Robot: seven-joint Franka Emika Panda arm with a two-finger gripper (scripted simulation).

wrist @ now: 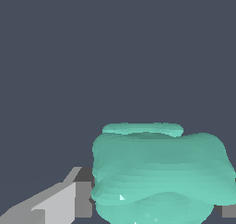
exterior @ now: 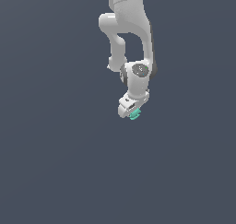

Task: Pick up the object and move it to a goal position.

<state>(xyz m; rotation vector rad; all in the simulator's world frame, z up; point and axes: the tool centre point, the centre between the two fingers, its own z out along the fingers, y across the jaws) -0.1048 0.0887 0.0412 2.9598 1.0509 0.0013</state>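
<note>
The object [exterior: 134,114] is a tiny teal-green knobbly thing. In the exterior view it sits at the tip of my white gripper [exterior: 131,111], near the middle of the picture. In the wrist view the object [wrist: 159,172] fills the space between my fingers. One grey finger [wrist: 60,202] shows beside it, pressed against its side. A sliver of the other finger [wrist: 229,211] shows on the opposite side. The gripper [wrist: 156,204] is shut on the object. The arm reaches down from the top of the exterior view.
A plain dark grey-blue ground [exterior: 55,163] lies all around. No other objects or edges show in either view.
</note>
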